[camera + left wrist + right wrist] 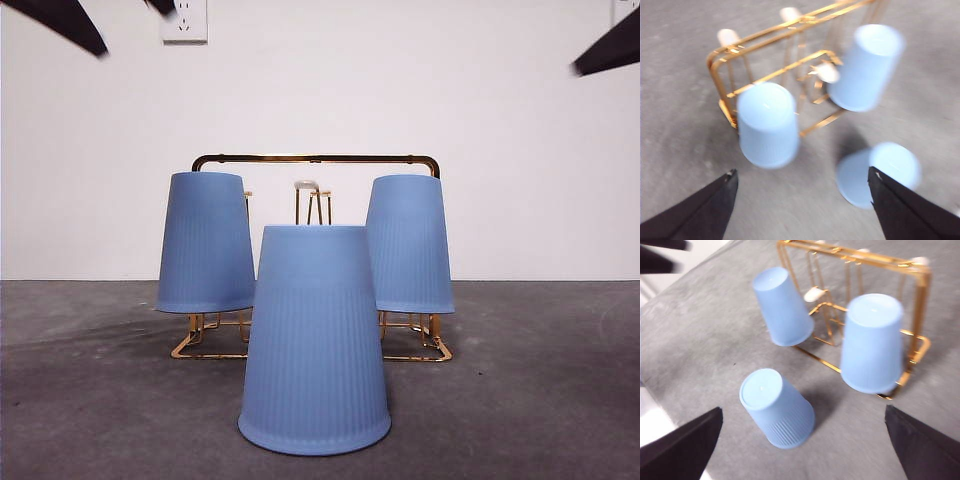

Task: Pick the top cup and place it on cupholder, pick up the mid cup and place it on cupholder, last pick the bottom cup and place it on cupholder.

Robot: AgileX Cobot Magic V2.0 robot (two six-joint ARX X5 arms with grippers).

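The gold wire cupholder (315, 158) stands mid-table. Two blue cups hang upside down on its prongs, one at the left (206, 243) and one at the right (408, 245). A third blue cup (314, 340) stands upside down on the table in front of the rack. My left gripper (801, 172) is open, high above the rack (712, 62) and the table cup (880, 172). My right gripper (802, 409) is also open, high above the table cup (777, 407), and holds nothing. In the front view, only black arm tips show at the top corners.
The grey table top (540, 400) runs back to a white wall with a socket (184, 20). The middle white-tipped prongs (312, 190) carry no cup. In the right wrist view, the table's edge (655, 412) is close to the table cup.
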